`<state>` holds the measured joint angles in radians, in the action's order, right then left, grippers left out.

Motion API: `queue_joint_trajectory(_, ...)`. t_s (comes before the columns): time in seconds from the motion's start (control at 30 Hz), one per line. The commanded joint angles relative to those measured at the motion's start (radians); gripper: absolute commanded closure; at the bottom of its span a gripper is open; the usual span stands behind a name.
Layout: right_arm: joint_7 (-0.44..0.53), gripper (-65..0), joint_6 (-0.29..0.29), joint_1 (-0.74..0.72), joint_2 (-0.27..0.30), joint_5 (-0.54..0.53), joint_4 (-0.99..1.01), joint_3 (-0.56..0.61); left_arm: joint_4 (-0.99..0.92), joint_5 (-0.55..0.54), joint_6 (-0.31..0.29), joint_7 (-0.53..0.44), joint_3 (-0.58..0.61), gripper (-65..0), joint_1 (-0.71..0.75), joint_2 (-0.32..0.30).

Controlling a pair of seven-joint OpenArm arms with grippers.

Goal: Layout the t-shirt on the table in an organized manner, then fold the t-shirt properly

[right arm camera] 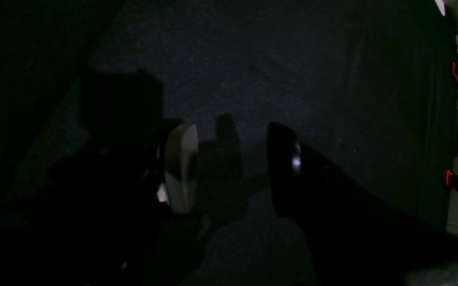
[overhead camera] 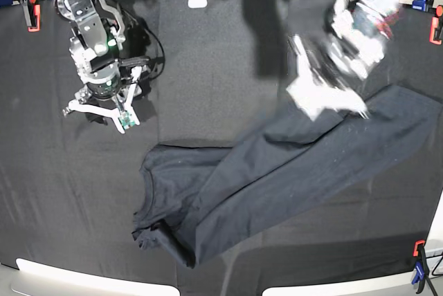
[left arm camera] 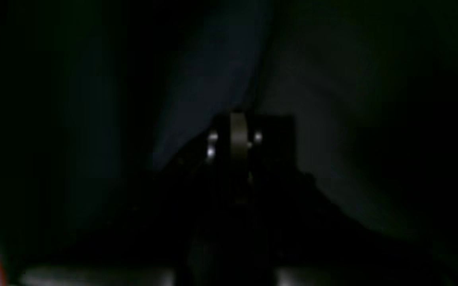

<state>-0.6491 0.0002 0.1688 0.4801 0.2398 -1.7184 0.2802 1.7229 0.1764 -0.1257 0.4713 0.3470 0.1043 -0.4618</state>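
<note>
The t-shirt point(overhead camera: 277, 164) lies rumpled and stretched diagonally across the counter point(overhead camera: 55, 199), from lower centre of the base view up toward the right. The left hand point(overhead camera: 325, 99), blurred at upper right, is clenched at the shirt's upper edge and appears to pinch fabric there, though that grip cannot be confirmed, while the right hand point(overhead camera: 104, 111) hangs released at upper left, well apart from the shirt. To spread the shirt well, draw the pinched edge outward low and steadily, and bring the released hand to the opposite edge for tension.
</note>
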Motion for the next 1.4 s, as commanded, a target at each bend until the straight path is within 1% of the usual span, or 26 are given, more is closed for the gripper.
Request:
queue_joint_trajectory(0.0,0.019,-27.9,-0.014,-0.011,0.01,0.015,-0.021,-0.007,0.021,0.006,0.042,-0.019,-0.006,0.0,-0.039,-0.027)
queue_joint_trajectory(0.1,0.021,-27.9,-0.014,-0.011,0.009,-0.01,-0.021,-0.007,0.019,0.006,0.071,-0.034,-0.006,0.0,-0.119,-0.074)
queue_joint_trajectory(0.17,0.019,-27.9,-0.013,-0.011,0.002,-0.014,-0.021,-0.007,0.003,0.006,0.078,-0.068,-0.006,0.0,-0.188,-0.102)
queue_joint_trajectory(0.23,0.02,-27.9,-0.012,-0.011,-0.009,-0.008,-0.021,-0.007,-0.061,0.006,0.078,-0.11,-0.006,0.0,-0.28,-0.119)
queue_joint_trajectory(0.3,0.02,-27.9,-0.008,-0.011,-0.024,-0.005,-0.021,-0.007,-0.19,0.004,0.082,-0.17,-0.006,0.0,-0.388,-0.12)
queue_joint_trajectory(0.4,0.02,-27.9,-0.007,-0.011,-0.058,-0.003,-0.021,-0.007,-0.473,-0.019,0.086,-0.314,-0.006,0.0,-0.575,-0.103)
queue_joint_trajectory(0.43,0.021,-27.9,-0.006,-0.011,-0.073,-0.002,-0.021,-0.007,-0.575,-0.02,0.093,-0.346,-0.006,0.0,-0.643,-0.092)
queue_joint_trajectory(0.53,0.033,-27.9,-0.005,-0.011,-0.117,0.043,-0.021,-0.007,-0.849,-0.029,0.1,-0.403,-0.006,0.0,-0.851,-0.056)
queue_joint_trajectory(0.6,0.04,-27.9,-0.005,-0.011,-0.144,0.061,-0.021,-0.007,-0.995,-0.071,0.101,-0.441,-0.006,0.0,-0.975,-0.036)
queue_joint_trajectory(0.7,0.042,-27.9,-0.004,-0.011,-0.175,0.068,-0.021,-0.007,-1.155,-0.108,0.108,-0.491,-0.006,0.0,-1.123,-0.015)
queue_joint_trajectory(0.77,0.043,-27.9,-0.003,-0.011,-0.189,0.069,-0.021,-0.007,-1.221,-0.122,0.108,-0.509,-0.006,0.0,-1.194,-0.004)
queue_joint_trajectory(0.83,0.042,-27.9,0.0,-0.011,-0.198,0.069,-0.021,-0.007,-1.259,-0.161,0.107,-0.509,-0.006,0.0,-1.241,0.002)
queue_joint_trajectory(0.9,0.042,-27.9,0.001,-0.011,-0.203,0.068,-0.021,-0.007,-1.27,-0.179,0.106,-0.522,-0.006,0.0,-1.258,0.002)
queue_joint_trajectory(0.97,0.042,-27.9,0.001,-0.011,-0.204,0.068,-0.021,-0.007,-1.27,-0.182,0.106,-0.552,-0.006,0.0,-1.26,0.002)
queue_joint_trajectory(1.1,0.043,-27.9,0.001,-0.011,-0.203,0.068,-0.021,-0.007,-1.271,-0.181,0.104,-0.555,-0.006,0.0,-1.259,0.016)
queue_joint_trajectory(1.13,0.043,-27.9,0.001,-0.011,-0.203,0.068,-0.021,-0.007,-1.272,-0.181,0.103,-0.555,-0.006,-3.1,-1.259,0.021)
queue_joint_trajectory(1.2,0.042,-27.9,0.001,-0.011,-0.203,0.068,-0.021,-0.007,-1.272,-0.177,0.102,-0.555,-0.006,-16.0,-1.259,0.033)
queue_joint_trajectory(1.23,0.042,-27.9,0.001,-0.011,-0.203,0.068,-0.021,-0.007,-1.272,-0.177,0.097,-0.555,-0.006,-21.2,-1.26,0.039)
queue_joint_trajectory(1.27,0.042,-27.9,0.001,-0.011,-0.203,0.068,-0.021,-0.007,-1.272,-0.178,0.096,-0.555,-0.006,-23.7,-1.26,0.044)
queue_joint_trajectory(1.37,0.043,-28.0,0.001,-0.011,-0.203,0.068,-0.021,-0.007,-1.272,-0.178,0.095,-0.555,-0.006,-23.9,-1.26,0.057)
